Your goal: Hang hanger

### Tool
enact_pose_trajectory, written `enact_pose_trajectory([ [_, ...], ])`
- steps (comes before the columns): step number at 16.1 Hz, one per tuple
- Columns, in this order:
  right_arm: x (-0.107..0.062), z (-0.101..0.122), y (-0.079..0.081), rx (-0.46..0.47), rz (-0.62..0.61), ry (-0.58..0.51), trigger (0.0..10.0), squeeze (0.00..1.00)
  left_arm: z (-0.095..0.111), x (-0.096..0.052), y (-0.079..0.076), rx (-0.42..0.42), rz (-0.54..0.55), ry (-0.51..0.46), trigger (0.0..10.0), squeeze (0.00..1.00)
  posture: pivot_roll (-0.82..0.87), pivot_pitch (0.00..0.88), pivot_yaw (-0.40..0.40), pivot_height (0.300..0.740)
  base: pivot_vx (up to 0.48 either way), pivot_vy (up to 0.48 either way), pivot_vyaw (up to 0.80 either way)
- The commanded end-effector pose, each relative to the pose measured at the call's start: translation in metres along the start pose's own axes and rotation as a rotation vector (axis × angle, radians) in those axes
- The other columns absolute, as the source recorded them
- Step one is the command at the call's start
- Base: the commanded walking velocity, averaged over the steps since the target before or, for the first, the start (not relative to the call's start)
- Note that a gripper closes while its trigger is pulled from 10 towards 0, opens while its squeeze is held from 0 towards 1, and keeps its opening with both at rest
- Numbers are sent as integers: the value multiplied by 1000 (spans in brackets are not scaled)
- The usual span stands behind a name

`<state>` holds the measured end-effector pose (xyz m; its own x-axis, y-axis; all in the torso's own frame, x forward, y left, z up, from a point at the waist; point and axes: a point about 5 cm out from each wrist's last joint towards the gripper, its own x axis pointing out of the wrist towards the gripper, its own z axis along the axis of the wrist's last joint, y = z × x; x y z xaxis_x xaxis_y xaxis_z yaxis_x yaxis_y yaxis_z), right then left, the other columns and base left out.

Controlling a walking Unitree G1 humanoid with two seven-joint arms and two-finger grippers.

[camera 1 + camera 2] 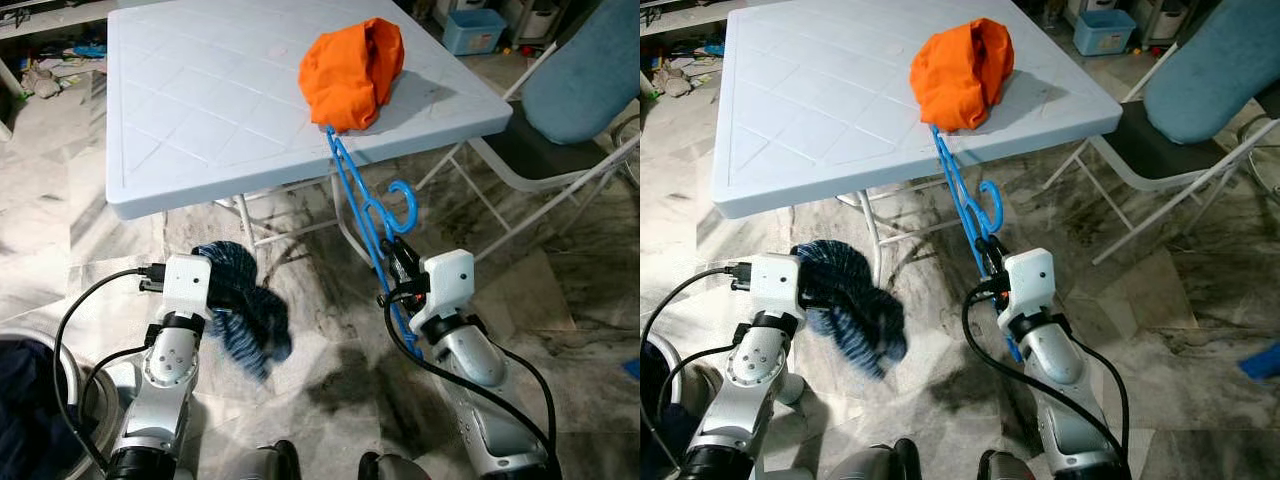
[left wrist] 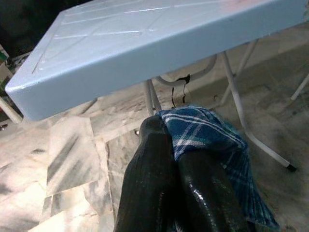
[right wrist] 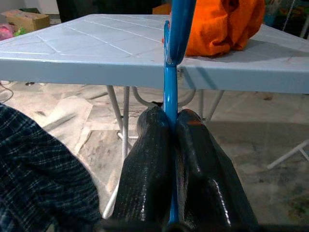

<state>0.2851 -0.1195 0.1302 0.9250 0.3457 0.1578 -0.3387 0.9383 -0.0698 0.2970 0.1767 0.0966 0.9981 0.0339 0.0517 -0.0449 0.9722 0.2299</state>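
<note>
Right gripper (image 3: 170, 145) pinches a blue hanger (image 1: 366, 215) between its pressed-together black fingers (image 3: 147, 159), in front of a pale blue folding table (image 1: 200, 110) and higher than its top. From that grip the hanger slants up, its far end free in the air in front of an orange garment (image 1: 352, 72) bunched on the tabletop, its hook (image 1: 403, 205) curling just above the gripper. Left gripper (image 2: 176, 159), also in front of the table and higher than its top, has its fingers closed on a blue plaid cloth (image 1: 245, 308) that droops toward the marble floor (image 1: 330, 370). A cushioned folding chair (image 1: 570, 90) stands beside the table on the right.
</note>
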Motion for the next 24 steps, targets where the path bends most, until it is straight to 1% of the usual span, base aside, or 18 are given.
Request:
enact_pose_trajectory([
  [1, 2, 2, -3, -9, -18, -18, 10000, 0, 2, 1, 1, -1, 10, -13, 10000, 0, 29, 150, 10, 740, 0, 0, 0],
  [2, 2, 1, -7, -28, -52, -21, 10000, 0, 5, 3, 2, -12, 22, -30, 10000, 0, 35, 155, 2, 740, 0, 0, 0],
  [3, 3, 0, -9, -23, -67, -20, 10000, 0, 7, 4, 4, -17, 32, -36, 10000, 0, 38, 160, -2, 740, 0, 0, 0],
  [4, 3, 1, -7, -20, -56, -23, 10000, 0, 11, 3, 8, -29, 38, -54, 10000, 0, 37, 170, -7, 740, 0, 0, 0],
  [5, 3, 5, -5, -22, -33, -40, 10000, 0, 24, 3, 9, -21, 40, -109, 10000, 0, 42, 182, -10, 740, 0, 0, 0],
  [6, 3, 5, -5, -26, -28, -40, 10000, 0, 31, 4, 9, -14, 39, -135, 10000, 0, 47, 187, -11, 740, 0, 0, 0],
  [7, 1, 4, -7, -28, -32, -37, 10000, 0, 47, 5, 9, -18, 50, -187, 10000, 0, 54, 193, -11, 740, 0, 0, 0],
  [8, 1, 3, -9, -28, -36, -37, 10000, 0, 52, 6, 9, -16, 52, -205, 10000, 0, 54, 193, -11, 740, 0, 0, 0],
  [10, -2, -1, -9, -24, -47, -28, 10000, 0, 72, 8, 10, -22, 57, -276, 10000, 0, 61, 197, -9, 740, 0, 0, 0],
  [11, -2, 1, -8, -25, -46, -32, 10000, 0, 75, 9, 10, -28, 58, -283, 10000, 0, 59, 198, -10, 740, 251, 0, 0],
  [14, 3, 14, -7, -46, -48, -91, 10000, 0, 98, 11, 11, -18, 54, -354, 10000, 0, 52, 203, -11, 740, 270, 0, 0],
  [16, 5, 16, -7, -54, -45, -95, 10000, 0, 108, 12, 11, 1, 59, -395, 10000, 0, 49, 201, -12, 740, 279, 0, 0],
  [17, 5, 16, -7, -59, -42, -93, 10000, 0, 116, 11, 9, 71, 51, -450, 10000, 0, 49, 202, -13, 740, 285, 0, 544],
  [18, 4, 16, -7, -58, -40, -95, 10000, 0, 123, 9, 7, 103, 43, -484, 10000, 0, 49, 205, -14, 740, 285, 0, 544],
  [19, 4, 16, -7, -58, -33, -98, 10000, 0, 126, 10, 6, 82, 42, -484, 10000, 0, 49, 205, -14, 740, 277, 0, 0],
  [24, 2, 15, -5, -56, -23, -96, 10000, 0, 120, 8, 7, 82, 62, -452, 10000, 0, 55, 206, -25, 740, 287, 0, 0],
])
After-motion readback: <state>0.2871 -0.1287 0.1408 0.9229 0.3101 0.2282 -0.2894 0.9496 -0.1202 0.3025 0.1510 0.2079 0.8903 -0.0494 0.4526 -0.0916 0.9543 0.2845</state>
